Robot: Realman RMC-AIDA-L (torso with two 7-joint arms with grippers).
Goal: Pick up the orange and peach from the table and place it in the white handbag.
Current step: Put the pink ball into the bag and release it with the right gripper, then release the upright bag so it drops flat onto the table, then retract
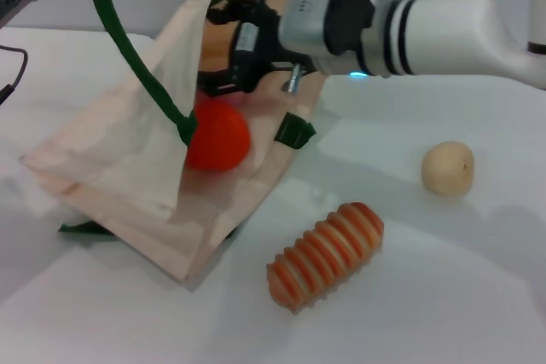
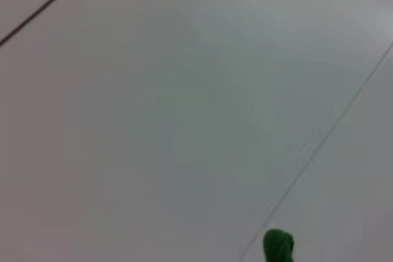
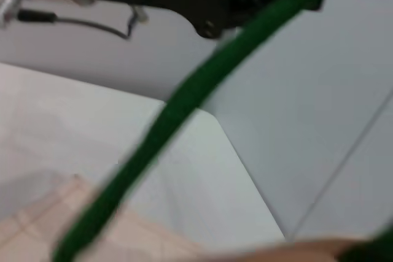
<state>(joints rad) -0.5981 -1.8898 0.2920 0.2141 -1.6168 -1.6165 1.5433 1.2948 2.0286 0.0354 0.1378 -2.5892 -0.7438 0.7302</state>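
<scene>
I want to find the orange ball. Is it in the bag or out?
In. The orange sits inside the bag's open mouth, with a green handle held up and the right gripper reaching in above it.

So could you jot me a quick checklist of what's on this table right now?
Surface: white table.
Job's things: orange lies inside the open white handbag; peach not seen.
Clutter: pale round fruit; striped ribbed toy.
Grippers: right gripper at the bag's mouth, open; left gripper out of view, green handle lifted upward.
Cables: black cable at table's left edge.
Surroundings: nothing seen.
</scene>
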